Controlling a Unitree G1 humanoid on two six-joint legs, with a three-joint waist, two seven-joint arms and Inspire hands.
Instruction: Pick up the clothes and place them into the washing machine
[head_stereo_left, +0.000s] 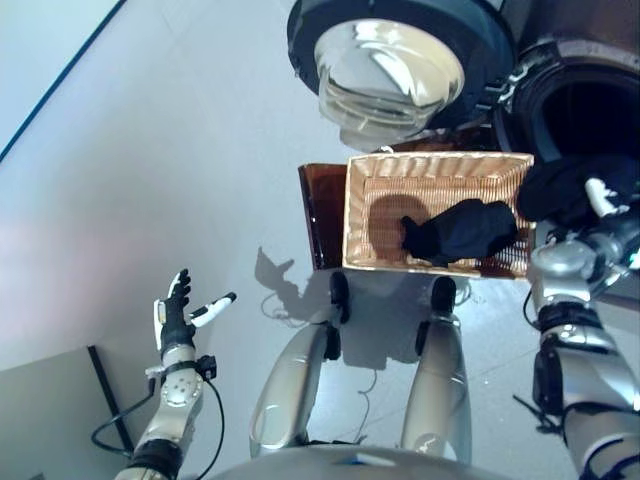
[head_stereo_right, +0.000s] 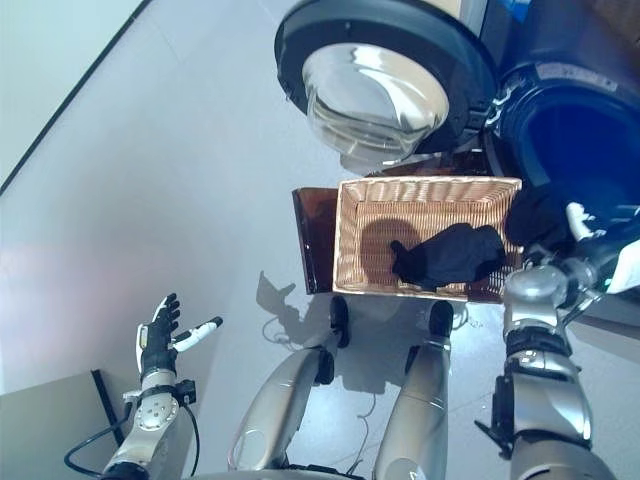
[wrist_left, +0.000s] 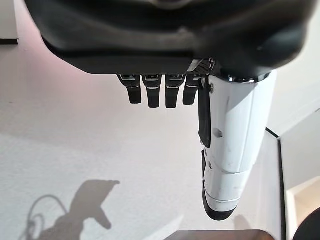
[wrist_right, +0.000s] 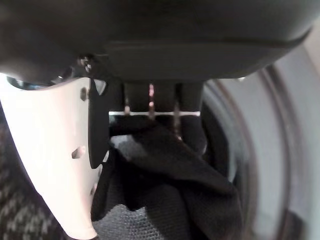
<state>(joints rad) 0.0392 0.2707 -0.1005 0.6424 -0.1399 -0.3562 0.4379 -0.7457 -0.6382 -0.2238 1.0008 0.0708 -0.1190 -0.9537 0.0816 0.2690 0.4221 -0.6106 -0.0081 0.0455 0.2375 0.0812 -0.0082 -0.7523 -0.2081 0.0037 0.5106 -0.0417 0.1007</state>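
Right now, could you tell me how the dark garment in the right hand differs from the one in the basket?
The garment in the right hand is lifted, bunched at the washing machine opening; the other garment lies loose in the wicker basket, untouched. The held one is pinched by the fingers; the other is free. Both are dark cloth.

The right hand (head_stereo_left: 597, 196) has its fingers (wrist_right: 192, 127) buried in black cloth (wrist_right: 165, 185), grip unreadable.

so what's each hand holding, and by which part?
Right hand pinches a black garment at a bunched fold near the washing machine opening. Left hand is open and holds nothing.
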